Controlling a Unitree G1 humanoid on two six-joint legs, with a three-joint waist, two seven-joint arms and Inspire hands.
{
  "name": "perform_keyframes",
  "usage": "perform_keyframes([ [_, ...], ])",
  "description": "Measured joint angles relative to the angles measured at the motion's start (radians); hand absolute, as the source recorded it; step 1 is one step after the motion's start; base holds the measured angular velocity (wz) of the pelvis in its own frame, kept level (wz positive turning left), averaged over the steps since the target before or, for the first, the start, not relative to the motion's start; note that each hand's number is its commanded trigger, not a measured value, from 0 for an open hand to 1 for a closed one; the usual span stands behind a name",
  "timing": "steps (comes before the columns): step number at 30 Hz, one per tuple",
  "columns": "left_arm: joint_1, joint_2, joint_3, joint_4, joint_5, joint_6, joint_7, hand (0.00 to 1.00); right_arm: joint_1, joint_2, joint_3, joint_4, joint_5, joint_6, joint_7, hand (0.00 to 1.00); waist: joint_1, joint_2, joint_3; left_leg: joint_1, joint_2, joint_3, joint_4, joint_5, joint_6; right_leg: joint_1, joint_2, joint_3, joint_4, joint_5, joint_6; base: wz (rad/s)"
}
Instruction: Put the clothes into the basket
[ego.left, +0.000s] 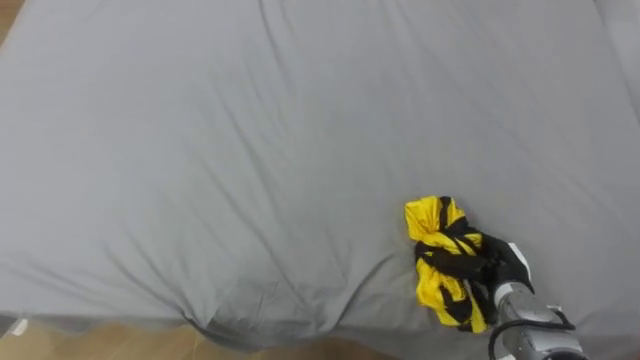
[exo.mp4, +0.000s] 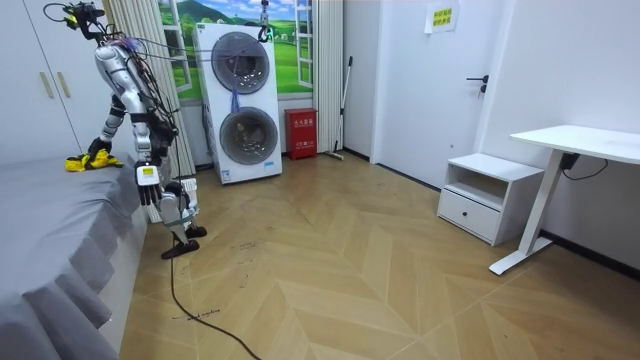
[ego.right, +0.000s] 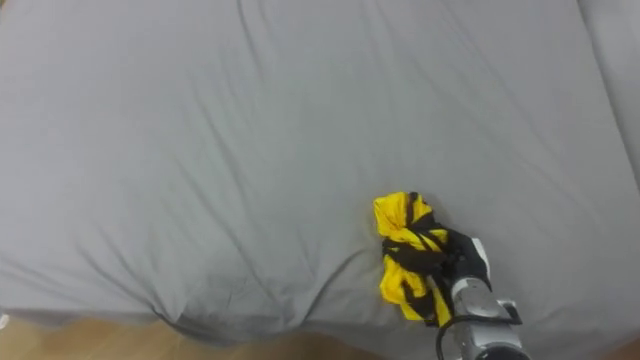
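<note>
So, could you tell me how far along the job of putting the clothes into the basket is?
Nothing looks done yet: the yellow-and-black garment lies bunched on the bed, near its edge. In hand: the right hand is on the garment, though a firm grip cannot be confirmed. Left: lifting it off the bed and putting it into the basket.

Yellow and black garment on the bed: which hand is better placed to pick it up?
Right. The right hand lies against the garment near the bed's front edge.
</note>
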Motion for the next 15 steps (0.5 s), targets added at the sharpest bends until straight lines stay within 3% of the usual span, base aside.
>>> perform_keyframes([
  [8,0.001,0.0,-0.002,0.0,0.013,0.016,0.002,0.0,0.017,-0.001,-0.021,-0.003,0.035,0.016,-0.006,1.0,-0.013,0.004,-0.0028,0.033,-0.001,0.001,-0.007,0.001,0.0,0.03,0.0,-0.002,-0.002,0.0,0.0,0.0],
  [15,0.018,0.0,0.009,-0.009,0.021,0.026,0.013,0.0,0.128,-0.001,-0.043,-0.198,0.042,0.059,-0.033,1.0,-0.039,0.002,-0.0055,0.094,0.002,0.053,-0.025,0.001,0.0,0.075,0.0,0.052,-0.021,-0.004,0.01,-0.21],
])
